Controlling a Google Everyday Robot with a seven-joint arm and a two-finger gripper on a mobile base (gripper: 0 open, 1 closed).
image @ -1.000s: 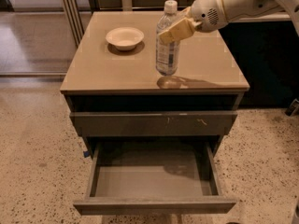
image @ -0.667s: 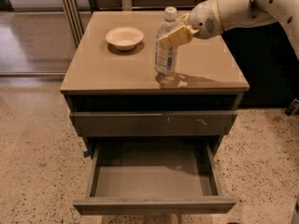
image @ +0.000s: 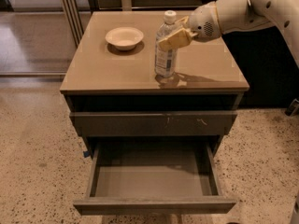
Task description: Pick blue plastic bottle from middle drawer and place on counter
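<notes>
A pale label is wrapped round the bottle (image: 165, 50), but no writing on it can be read. The bottle is of clear plastic with a white screw cap, and it is stood upright on the counter (image: 107, 71), right of the middle and near the front edge. A shallow round cream bowl (image: 124, 37) is set on the same smooth tan slab, to the left and well apart from the bottle. The gripper (image: 172, 38) is held against the bottle's shoulder from the right; it is clenched. Below, the middle drawer (image: 154, 204) is pulled out, its grey floor shown. A closed drawer front (image: 117, 123) above it is marked with small pale scratches.
</notes>
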